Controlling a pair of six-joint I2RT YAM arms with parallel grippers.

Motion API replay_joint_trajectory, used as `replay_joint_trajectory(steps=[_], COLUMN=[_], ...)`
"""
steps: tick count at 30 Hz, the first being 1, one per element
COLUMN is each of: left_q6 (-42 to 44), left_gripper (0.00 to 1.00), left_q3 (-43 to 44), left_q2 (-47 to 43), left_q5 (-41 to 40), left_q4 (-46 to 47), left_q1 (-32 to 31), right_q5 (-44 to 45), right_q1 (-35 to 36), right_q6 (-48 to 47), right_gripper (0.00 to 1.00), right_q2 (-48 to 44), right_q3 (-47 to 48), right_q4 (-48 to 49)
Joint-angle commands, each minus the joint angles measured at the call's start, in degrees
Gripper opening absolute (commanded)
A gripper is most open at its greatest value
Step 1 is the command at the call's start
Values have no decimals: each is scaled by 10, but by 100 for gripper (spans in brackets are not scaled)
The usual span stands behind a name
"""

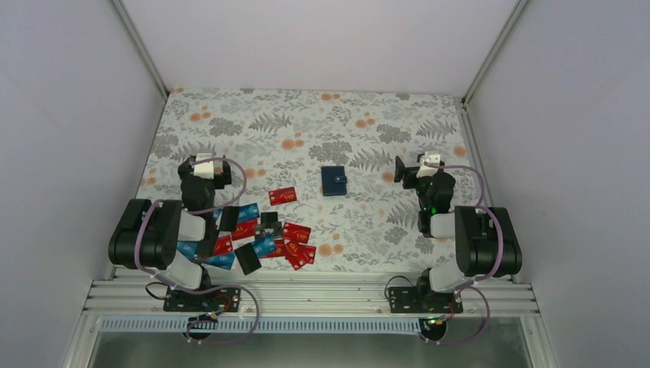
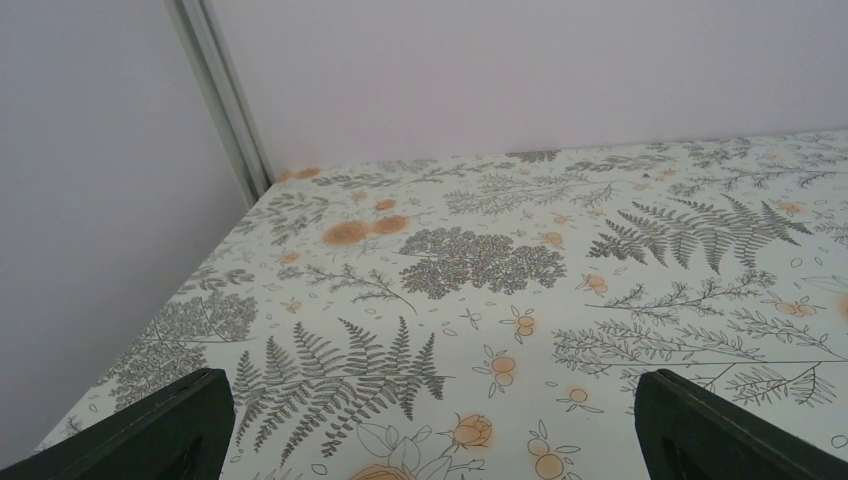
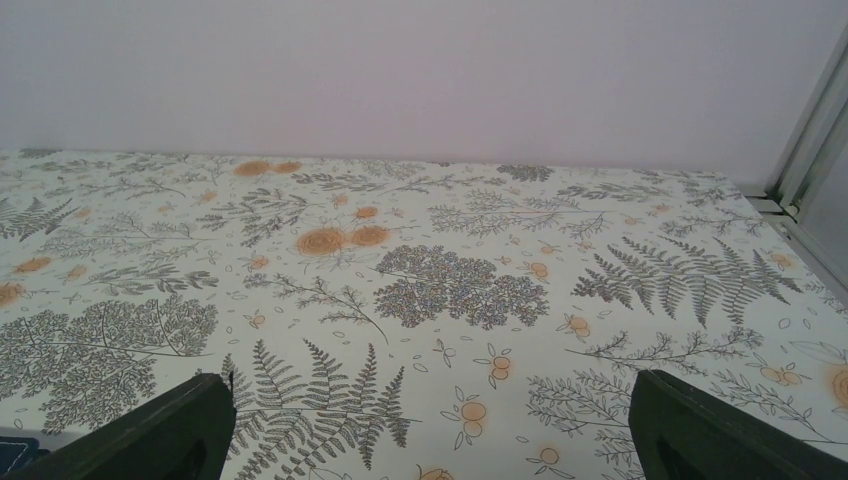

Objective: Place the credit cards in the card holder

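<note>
**jo_k:** ok, what's on there, starting from the near edge?

**rigfan:** Both arm bases sit on the metal rail (image 1: 306, 295) right at the front. Just past it, on the left side of the flowery counter (image 1: 306, 115), the credit cards (image 1: 264, 236) lie in a loose, overlapping heap. They're red with gold marks, light blue and a few black. Some are tucked under the left arm, so I can't count them. One red card (image 1: 283, 195) lies by itself just beyond the heap.

**jo_k:** and the card holder?

**rigfan:** The card holder (image 1: 334, 181) is closed and flat on the counter, about mid-width. It's a bit further out than that lone red card and well apart from the heap.

**jo_k:** tools?

**rigfan:** The left tool (image 1: 205, 170) hangs just beyond the heap with its jaws spread wide, holding nothing. Its wrist view shows only fern print between the fingers (image 2: 150, 430). The right tool (image 1: 420, 167) is the same, wide and holding nothing. It sits to the right of the holder, not touching it. A dark blue sliver (image 3: 12, 455) pokes in at the lower left of the right wrist view, too little to tell what it is. Past all that it's patterned counter up to the pale walls (image 1: 306, 38).
</note>
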Motion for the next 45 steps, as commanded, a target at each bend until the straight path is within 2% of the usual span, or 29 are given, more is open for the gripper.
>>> replay_joint_trajectory(steps=[1,3,5,6,9,12,15,17,19,26,32,36,45], left_q6=[-1,-11,-29,-40,-82,-130,-207,-259,-262,-242,-243,-269,-327], left_gripper=[100,100,100,100,100,100,100,100,100,100,99,97,90], left_q3=[3,28,80,102,158,281,408,466,514,502,512,497,492], left_q2=[-9,-34,-65,-82,-113,-105,-67,-34,-4,-1,32,53,112], left_q5=[-1,-33,-58,-65,-74,-91,-139,-111,-44,151,227,304,348], left_q4=[19,-34,-159,-223,-331,-519,-677,-749,-792,-803,-829,-798,-751], left_q1=[-1,-3,-4,-5,-5,-5,-2,8,23,15,-78,-125,-234], right_q5=[0,11,37,45,63,75,160,127,73,-108,-214,-246,-280], right_q1=[-5,-4,-5,-4,-4,-4,-5,-12,-15,-12,25,59,131], right_q6=[-12,-10,-5,-3,28,88,196,199,183,187,188,185,188], right_gripper=[100,100,100,100,100,100,100,100,100,100,99,96,91], right_q2=[-4,-27,-52,-65,-104,-104,-58,-17,7,59,123,146,173], right_q3=[12,47,116,139,201,307,432,472,490,521,543,542,503], right_q4=[7,-66,-194,-230,-320,-459,-630,-677,-692,-733,-776,-792,-798])
